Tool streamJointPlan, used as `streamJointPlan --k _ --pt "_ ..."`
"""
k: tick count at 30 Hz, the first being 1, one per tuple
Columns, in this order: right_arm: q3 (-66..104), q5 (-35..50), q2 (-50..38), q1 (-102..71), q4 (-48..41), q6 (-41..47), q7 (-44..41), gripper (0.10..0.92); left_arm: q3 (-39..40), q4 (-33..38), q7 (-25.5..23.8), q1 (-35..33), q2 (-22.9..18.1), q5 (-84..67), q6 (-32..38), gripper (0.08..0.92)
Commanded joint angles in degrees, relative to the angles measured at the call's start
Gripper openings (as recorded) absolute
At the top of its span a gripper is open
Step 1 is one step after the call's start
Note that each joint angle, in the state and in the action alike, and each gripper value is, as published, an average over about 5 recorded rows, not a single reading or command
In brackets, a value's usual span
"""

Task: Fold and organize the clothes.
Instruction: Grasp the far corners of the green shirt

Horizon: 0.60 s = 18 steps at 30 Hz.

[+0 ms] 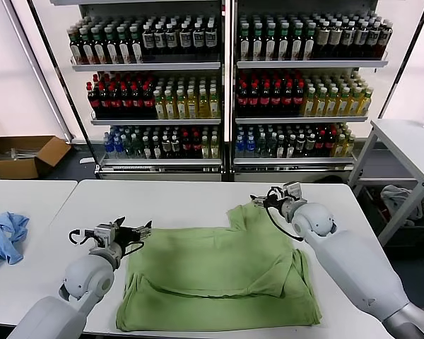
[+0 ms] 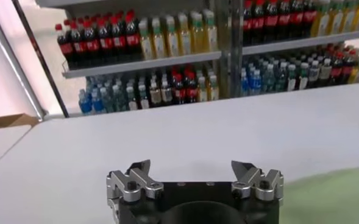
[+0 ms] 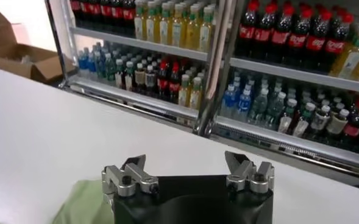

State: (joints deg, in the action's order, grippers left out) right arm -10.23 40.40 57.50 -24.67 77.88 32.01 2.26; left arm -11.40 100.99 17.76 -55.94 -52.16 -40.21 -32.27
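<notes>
The light green soft-cloth polo shirt (image 1: pixel 222 272) lies spread along the white worktop's (image 1: pixel 184 198) front edge, flattened for folding; the left gripper (image 1: pixel 140 229) and right gripper (image 1: pixel 272 198) flank it, wide open and empty, poised to grasp.

Soft, matt cloth on the green polo shirt (image 1: pixel 219 272), rumpled into creases across the smooth white table (image 1: pixel 191 201) with its faint sheen. The left gripper (image 2: pixel 194 173) shows bare brushed metal fingers (image 2: pixel 130 182) on a black matt body; the right gripper (image 3: pixel 188 170) looks the same. Off to the side, a light blue cloth (image 1: pixel 3 236) lies crumpled, and the bottles (image 1: pixel 162 102) on the shelves gleam like glossy plastic.
</notes>
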Motion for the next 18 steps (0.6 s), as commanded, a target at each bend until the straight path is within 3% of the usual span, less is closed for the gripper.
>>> streamJointPlan --k 1,18 --pt "-2.3 -1.2 0.7 2.2 -3.0 1.3 -1.5 0.823 1.0 -7.2 -2.1 2.4 -0.1 0.4 -0.9 0.823" --pt "0.4 -2.0 0.7 -2.9 -0.8 1.2 -1.6 0.823 -0.1 -6.3 -5.3 0.3 -0.8 0.0 -0.9 0.823"
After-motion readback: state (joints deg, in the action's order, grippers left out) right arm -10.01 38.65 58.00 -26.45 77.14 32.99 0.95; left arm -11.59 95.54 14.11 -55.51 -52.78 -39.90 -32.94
